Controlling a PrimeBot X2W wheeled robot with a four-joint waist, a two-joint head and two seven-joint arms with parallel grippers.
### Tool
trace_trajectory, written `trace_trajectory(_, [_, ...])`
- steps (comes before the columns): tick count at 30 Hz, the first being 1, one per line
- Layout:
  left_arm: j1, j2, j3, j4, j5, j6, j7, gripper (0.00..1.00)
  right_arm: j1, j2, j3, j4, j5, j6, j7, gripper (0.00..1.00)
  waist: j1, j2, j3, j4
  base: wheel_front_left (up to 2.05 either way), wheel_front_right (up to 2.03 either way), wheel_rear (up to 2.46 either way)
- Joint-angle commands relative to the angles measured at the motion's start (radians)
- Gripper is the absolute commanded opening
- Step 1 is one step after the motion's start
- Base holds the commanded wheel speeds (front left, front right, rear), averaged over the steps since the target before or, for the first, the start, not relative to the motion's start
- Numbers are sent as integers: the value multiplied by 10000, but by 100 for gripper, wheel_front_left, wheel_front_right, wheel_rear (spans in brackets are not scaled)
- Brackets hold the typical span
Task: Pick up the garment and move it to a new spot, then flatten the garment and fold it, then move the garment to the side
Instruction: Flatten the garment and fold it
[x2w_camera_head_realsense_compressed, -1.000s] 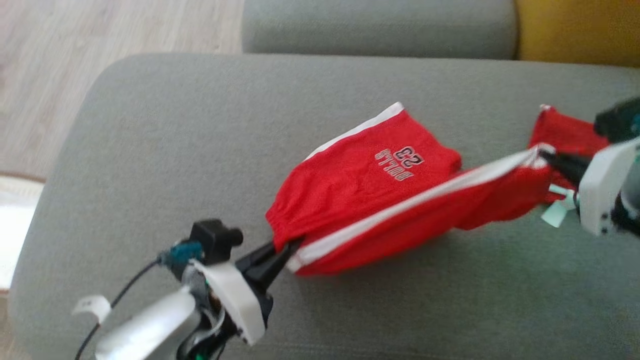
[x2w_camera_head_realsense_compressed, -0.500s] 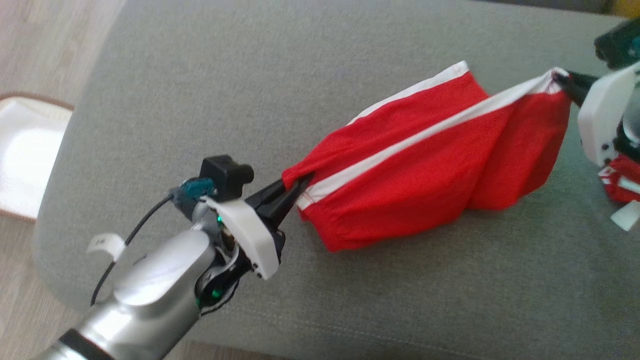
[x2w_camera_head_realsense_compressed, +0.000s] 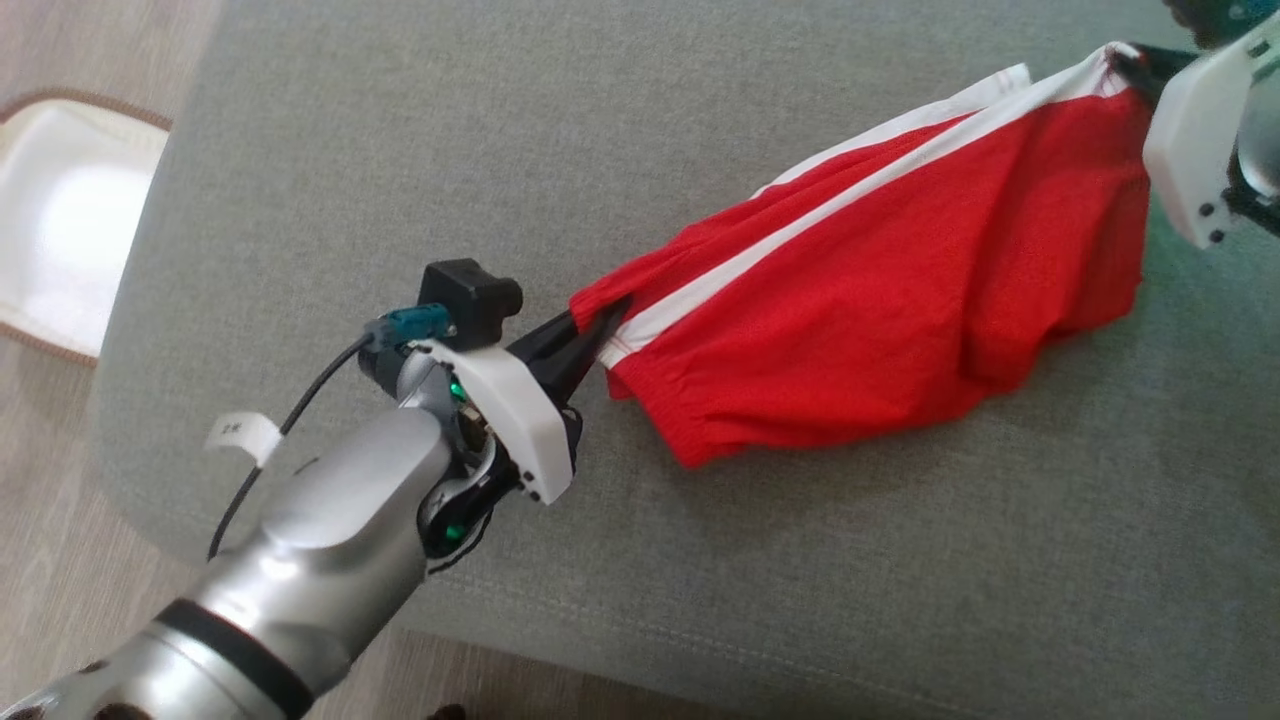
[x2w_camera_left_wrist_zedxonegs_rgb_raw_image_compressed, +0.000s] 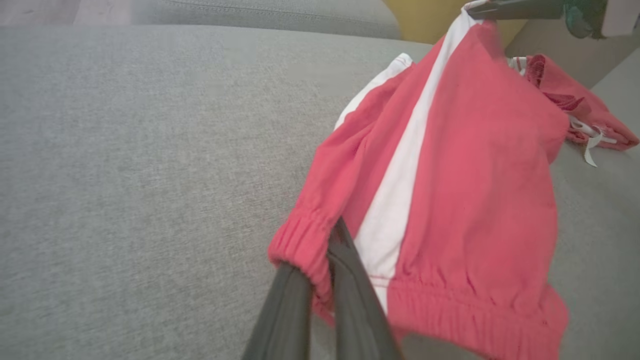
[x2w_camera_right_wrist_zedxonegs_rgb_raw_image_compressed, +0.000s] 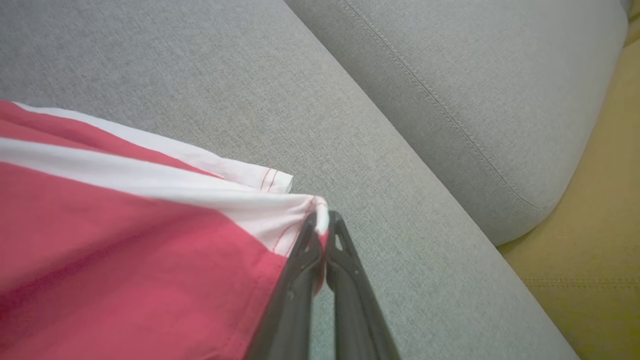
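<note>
The garment (x2w_camera_head_realsense_compressed: 880, 300) is a pair of red shorts with white side stripes, stretched between my two grippers over the grey sofa seat (x2w_camera_head_realsense_compressed: 400, 150). Its lower edge sags onto the seat. My left gripper (x2w_camera_head_realsense_compressed: 595, 325) is shut on the elastic waistband end at the lower left. In the left wrist view the left gripper (x2w_camera_left_wrist_zedxonegs_rgb_raw_image_compressed: 335, 235) pinches the gathered waistband of the garment (x2w_camera_left_wrist_zedxonegs_rgb_raw_image_compressed: 465, 175). At the upper right my right gripper (x2w_camera_head_realsense_compressed: 1125, 60) is shut on the white-trimmed hem corner. The right wrist view shows the right gripper (x2w_camera_right_wrist_zedxonegs_rgb_raw_image_compressed: 322, 225) clamping that corner of the garment (x2w_camera_right_wrist_zedxonegs_rgb_raw_image_compressed: 125, 225).
A second red cloth (x2w_camera_left_wrist_zedxonegs_rgb_raw_image_compressed: 585, 115) lies on the seat beyond the held one. A grey back cushion (x2w_camera_right_wrist_zedxonegs_rgb_raw_image_compressed: 475, 75) and a yellow cushion (x2w_camera_right_wrist_zedxonegs_rgb_raw_image_compressed: 590, 240) border the seat. Wood floor with a white, brown-edged mat (x2w_camera_head_realsense_compressed: 60, 220) lies off the seat's left edge.
The head view has shifted. Both grippers kept their hold and the garment has turned over, so its printed side no longer shows; it now hangs more taut between them.
</note>
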Motion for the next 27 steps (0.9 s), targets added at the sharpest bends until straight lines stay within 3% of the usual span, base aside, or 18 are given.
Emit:
trace_trajectory(1, [-439,226,315,-14,-33,-42,-136,0,-210,-113,46,-3,54,17,-131,0,0,0,120,88,0,0,0])
trace_trajectory(5, [-667,83,186,342,-44,-53,-257,0,-636,-21,627,442,130,17,-475,0,0,0,260,138,0,0,0])
trace_trajectory(6, [-709,62,158,434,-40,-54,-282,32,-745,16,753,558,81,17,-652,44,0,0,283,131,0,0,0])
trace_trajectory(7, [-754,54,127,534,1,-55,-311,89,-814,75,829,729,101,17,-764,100,0,0,293,113,0,0,0])
trace_trajectory(8, [-783,47,116,636,30,-56,-345,100,-859,156,900,893,126,17,-861,100,0,0,289,85,0,0,0])
trace_trajectory(15, [-753,72,349,1201,117,-31,-524,100,-709,807,962,2009,517,17,-1810,100,0,0,-28,-285,0,0,0])
trace_trajectory(21, [-456,234,845,1336,154,134,-575,100,-183,1396,431,2877,924,17,-3116,100,0,0,-677,-747,0,0,0])
trace_trajectory(27, [191,390,2008,721,65,499,-581,100,746,2158,-376,3408,1433,17,-4704,100,0,0,-1569,-1203,0,0,0])
